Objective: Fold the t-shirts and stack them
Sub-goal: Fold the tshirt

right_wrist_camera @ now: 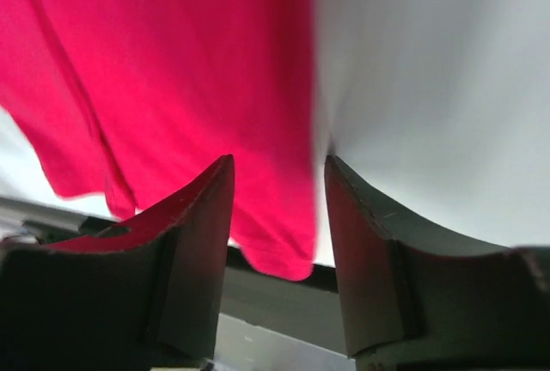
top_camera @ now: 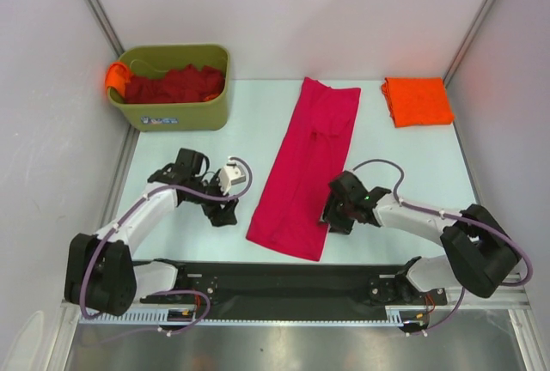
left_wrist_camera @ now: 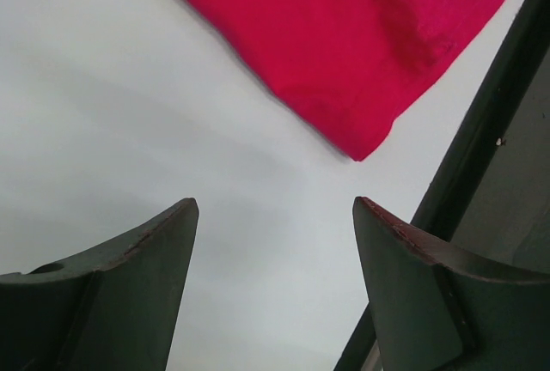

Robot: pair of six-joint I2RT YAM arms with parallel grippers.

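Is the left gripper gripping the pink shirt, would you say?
No, the left gripper is open over bare table, with the pink shirt lying ahead of it.

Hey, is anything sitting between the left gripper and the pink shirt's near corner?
Nothing visible. The left gripper is open, and only table surface lies between it and the near corner of the crimson-pink t-shirt.
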